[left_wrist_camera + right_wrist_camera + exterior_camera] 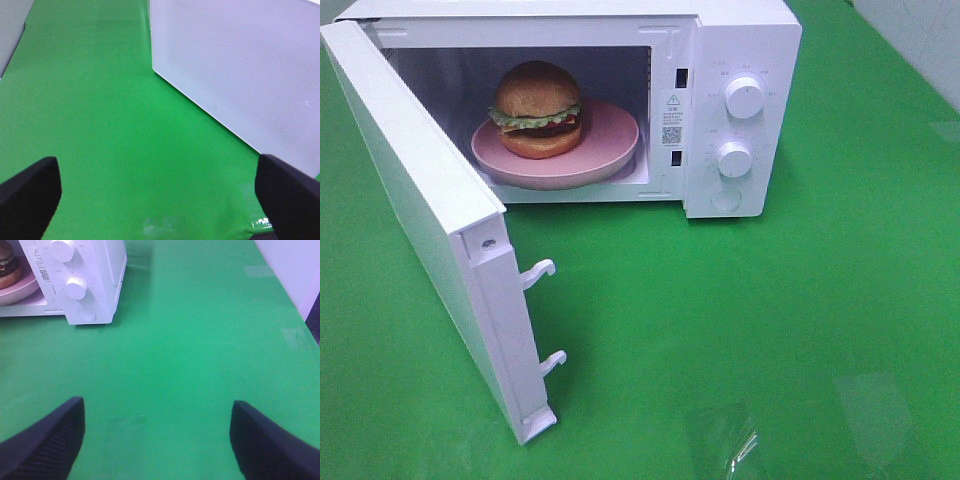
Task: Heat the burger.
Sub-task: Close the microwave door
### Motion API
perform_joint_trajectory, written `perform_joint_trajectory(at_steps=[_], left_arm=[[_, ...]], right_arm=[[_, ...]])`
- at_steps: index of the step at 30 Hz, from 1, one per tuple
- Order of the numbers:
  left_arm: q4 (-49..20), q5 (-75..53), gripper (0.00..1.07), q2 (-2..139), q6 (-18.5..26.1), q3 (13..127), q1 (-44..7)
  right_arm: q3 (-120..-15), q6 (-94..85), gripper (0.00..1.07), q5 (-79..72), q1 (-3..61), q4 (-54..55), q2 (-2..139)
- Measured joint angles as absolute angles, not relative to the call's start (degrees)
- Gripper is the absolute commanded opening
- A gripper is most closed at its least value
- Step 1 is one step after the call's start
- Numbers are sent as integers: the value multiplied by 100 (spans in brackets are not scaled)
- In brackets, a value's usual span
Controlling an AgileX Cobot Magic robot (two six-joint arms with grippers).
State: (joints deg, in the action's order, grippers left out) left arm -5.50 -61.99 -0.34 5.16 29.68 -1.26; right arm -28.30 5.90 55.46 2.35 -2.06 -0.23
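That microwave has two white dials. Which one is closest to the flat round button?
The lower dial, directly above the round button. The upper dial sits higher, with the lower one between it and the button.

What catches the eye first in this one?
A white microwave stands at the back of the green cloth, its door wide open toward the front left. Inside, in plain view, the burger sits on a pink plate. The left gripper and right gripper are open and empty above the cloth.
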Motion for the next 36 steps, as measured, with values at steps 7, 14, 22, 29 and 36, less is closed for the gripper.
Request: perform_joint_trajectory(at_steps=[7, 14, 22, 29, 36], left_arm=[[-550, -6199, 98, -34, 516, 2968, -126], [-550, -6199, 98, -34, 516, 2968, -126], [-556, -6159, 95, -34, 516, 2991, -126], [-504, -5420, 71, 218, 516, 3105, -126], [-498, -4612, 47, 985, 516, 3105, -126]], right_arm=[[-2830, 590, 76, 5546, 235, -206, -23], [-2830, 590, 76, 5546, 235, -206, -23], [-2830, 590, 76, 5546, 235, -206, -23], [-2830, 590, 76, 5546, 235, -206, -23], [-2830, 590, 76, 5546, 235, -206, -23]])
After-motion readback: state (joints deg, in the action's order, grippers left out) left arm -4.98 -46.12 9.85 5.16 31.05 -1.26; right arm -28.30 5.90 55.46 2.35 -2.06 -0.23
